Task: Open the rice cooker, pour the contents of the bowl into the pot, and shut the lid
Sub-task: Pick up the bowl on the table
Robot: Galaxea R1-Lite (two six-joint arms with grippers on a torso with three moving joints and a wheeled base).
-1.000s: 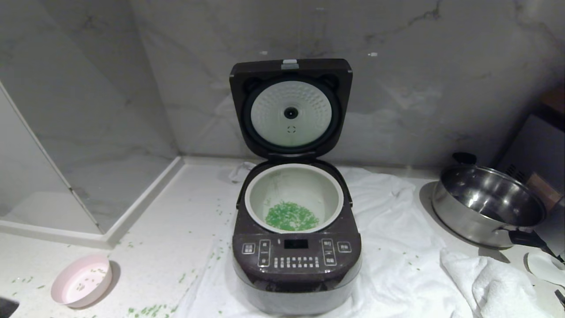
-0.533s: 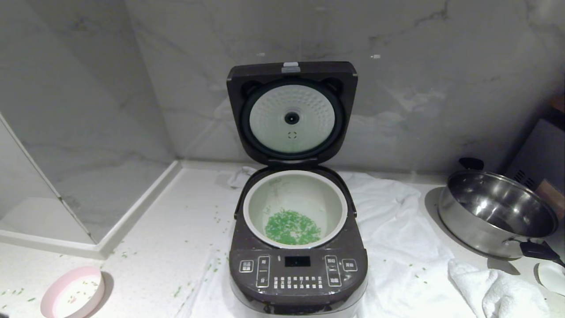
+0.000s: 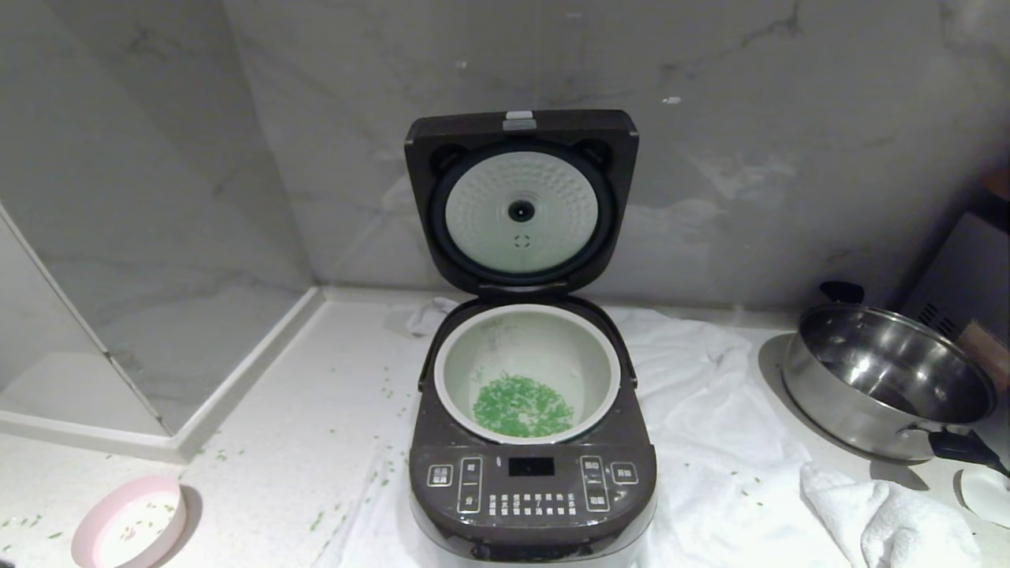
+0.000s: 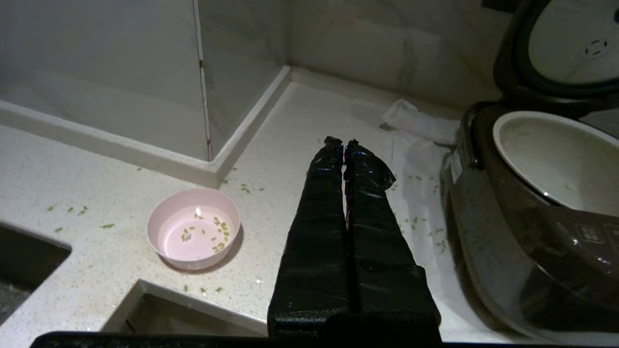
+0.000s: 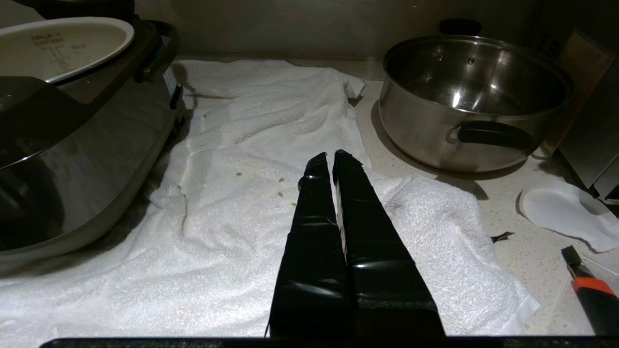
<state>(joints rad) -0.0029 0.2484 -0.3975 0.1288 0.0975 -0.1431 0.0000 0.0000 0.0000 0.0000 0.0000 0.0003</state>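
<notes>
The dark rice cooker [image 3: 533,481] stands in the middle of the counter with its lid [image 3: 521,201] raised upright, dimpled plate facing me. Its pale pot [image 3: 527,331] holds a heap of green bits [image 3: 521,406]. The pink bowl [image 3: 130,525] sits at the front left with only a few green bits inside; in the left wrist view the bowl [image 4: 193,234] lies to one side of my shut, empty left gripper [image 4: 342,143], which hovers over the counter between bowl and cooker [image 4: 527,227]. My right gripper [image 5: 328,155] is shut and empty over a white towel [image 5: 251,159].
A white towel [image 3: 710,442] lies under and right of the cooker. A steel pan [image 3: 888,379] with black handles stands at the right. Green bits are scattered on the counter [image 3: 316,426]. A raised ledge [image 3: 245,379] bounds the left. A red-handled tool [image 5: 592,290] lies by the towel.
The head view shifted during the first half second, so the cooker sits lower and nearer and the bowl has slid toward the frame's corner. Nothing among the things themselves has moved.
</notes>
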